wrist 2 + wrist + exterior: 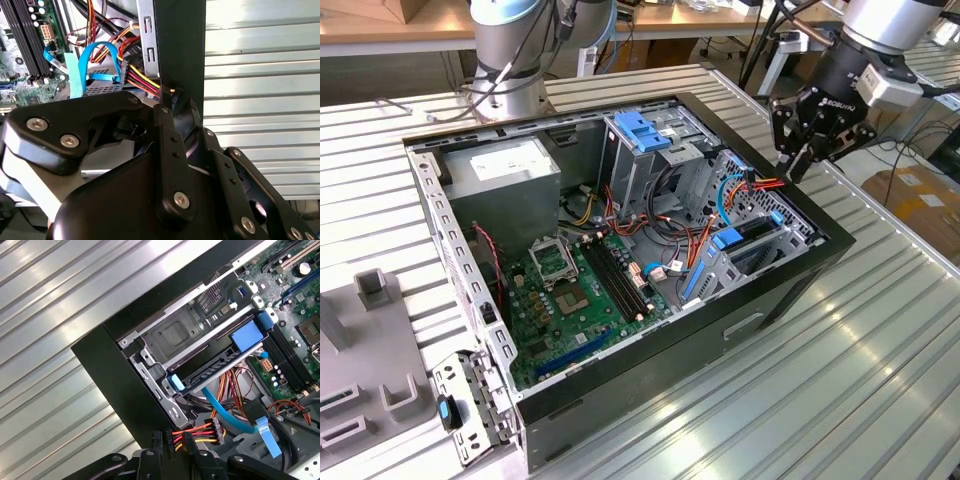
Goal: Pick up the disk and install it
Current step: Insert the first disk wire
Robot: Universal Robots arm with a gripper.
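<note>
At the exterior view's left, a grey power supply (503,172) is sitting in the open computer case (790,290), with the motherboard (585,290) lying beside it. Further right, a metal cage with a light-blue top (642,140) is standing upright. Next, the disk (752,238) is resting inside the drive bay by the case's front wall, its blue rail tabs (247,335) showing in the first wrist view. Rightmost, the gripper (798,168) is hanging over the case edge, fingers (156,442) clenching a power connector (200,432) with red, yellow and black wires.
</note>
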